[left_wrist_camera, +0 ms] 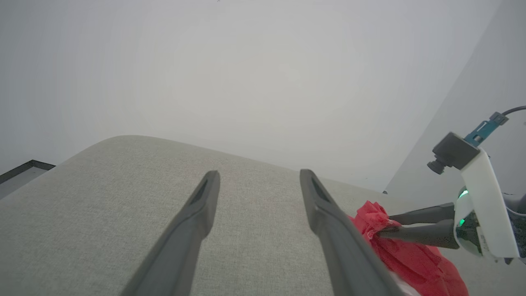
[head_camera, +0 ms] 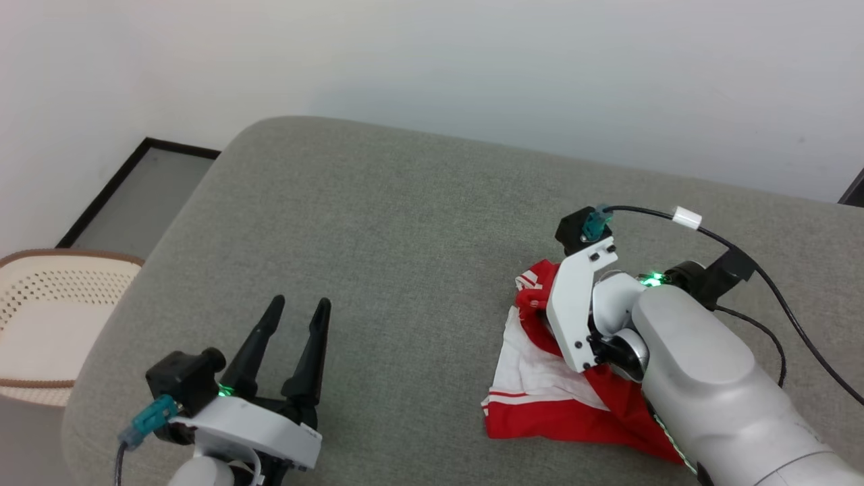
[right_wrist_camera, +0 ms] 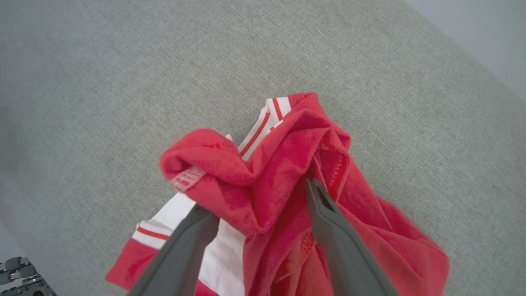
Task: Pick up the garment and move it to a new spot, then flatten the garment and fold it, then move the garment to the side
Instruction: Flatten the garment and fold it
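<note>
left gripper (head_camera: 300, 302) released, empty | right gripper (right_wrist_camera: 257, 197) spread, not clenched, crumpled red-white jersey garment (right_wrist_camera: 283, 160) bunched between its fingers | risk: closing pinches only top fold, cloth slips on lift

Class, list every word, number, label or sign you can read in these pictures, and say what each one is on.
No text can be read in any view.
Shirt: crumpled, red with white striped trim; no lettering shows.
Small pale patch on the shirt: faint marks, too blurred to read.
Grey cushion and basket: no print.
</note>
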Robot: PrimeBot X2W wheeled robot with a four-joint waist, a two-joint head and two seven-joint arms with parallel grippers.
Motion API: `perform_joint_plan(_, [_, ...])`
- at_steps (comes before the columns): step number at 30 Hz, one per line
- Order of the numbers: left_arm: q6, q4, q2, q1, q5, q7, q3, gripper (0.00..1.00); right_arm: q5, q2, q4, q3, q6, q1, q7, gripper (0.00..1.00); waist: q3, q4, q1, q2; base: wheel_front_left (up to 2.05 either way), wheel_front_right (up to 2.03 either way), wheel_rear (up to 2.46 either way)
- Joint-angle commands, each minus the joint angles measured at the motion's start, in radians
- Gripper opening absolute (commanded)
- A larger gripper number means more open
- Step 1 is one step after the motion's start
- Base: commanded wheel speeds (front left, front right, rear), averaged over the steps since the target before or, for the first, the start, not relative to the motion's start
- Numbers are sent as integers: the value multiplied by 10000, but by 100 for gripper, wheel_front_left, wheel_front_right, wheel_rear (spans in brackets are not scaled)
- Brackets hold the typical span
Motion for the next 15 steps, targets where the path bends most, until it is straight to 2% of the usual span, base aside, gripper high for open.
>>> perform_joint_plan(1, [-19, 53, 51, -34, -47, 4, -25, 100, 199, 21, 70, 179, -13, -208, -44, 100, -73, -25, -1, 0, 0, 0, 0])
perform_joint_plan(7, [-19, 99, 111, 48, -130, 4, -44, 100, 703, 43, 202, 658, -13, -609, -355, 100, -255, -72, -1, 0, 0, 0, 0])
perform_joint_plan(15, [-19, 90, 227, 235, -141, 4, 23, 100, 1326, 60, -362, 1636, -13, -765, -1258, 100, -501, -210, -1, 0, 0, 0, 0])
